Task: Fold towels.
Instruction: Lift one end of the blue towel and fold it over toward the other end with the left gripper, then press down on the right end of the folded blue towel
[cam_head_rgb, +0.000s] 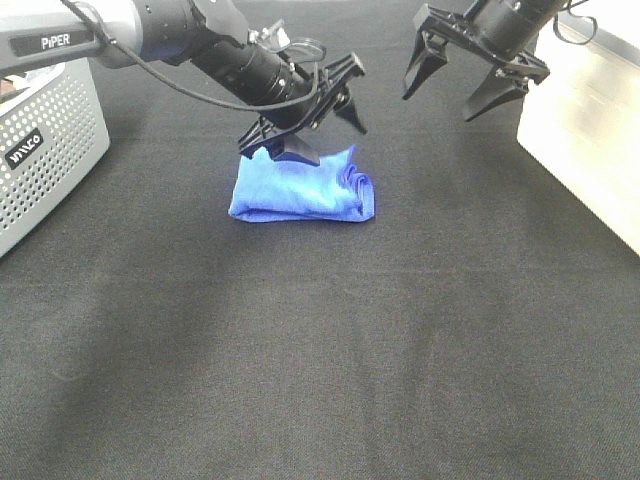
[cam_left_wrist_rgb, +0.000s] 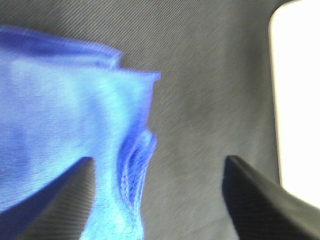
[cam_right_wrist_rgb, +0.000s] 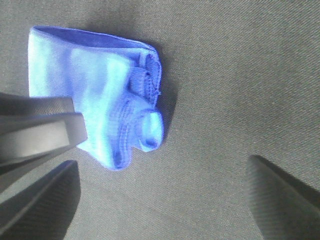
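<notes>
The bright blue towel (cam_head_rgb: 300, 190) lies folded into a small thick rectangle on the black table, its bunched layered edges facing right. My left gripper (cam_head_rgb: 320, 135) is open and empty just over the towel's far edge, with one finger (cam_head_rgb: 285, 150) at the cloth and the other beyond its right end. In the left wrist view the towel (cam_left_wrist_rgb: 60, 115) lies under the open gripper (cam_left_wrist_rgb: 159, 160). My right gripper (cam_head_rgb: 440, 100) is open and empty, raised to the towel's far right. The right wrist view shows the towel (cam_right_wrist_rgb: 95, 95) past the open gripper (cam_right_wrist_rgb: 161, 162).
A grey perforated basket (cam_head_rgb: 40, 150) stands at the left edge of the table. A white box (cam_head_rgb: 590, 130) stands at the right edge and also shows in the left wrist view (cam_left_wrist_rgb: 297, 100). Black cloth (cam_head_rgb: 320, 380) covers the table.
</notes>
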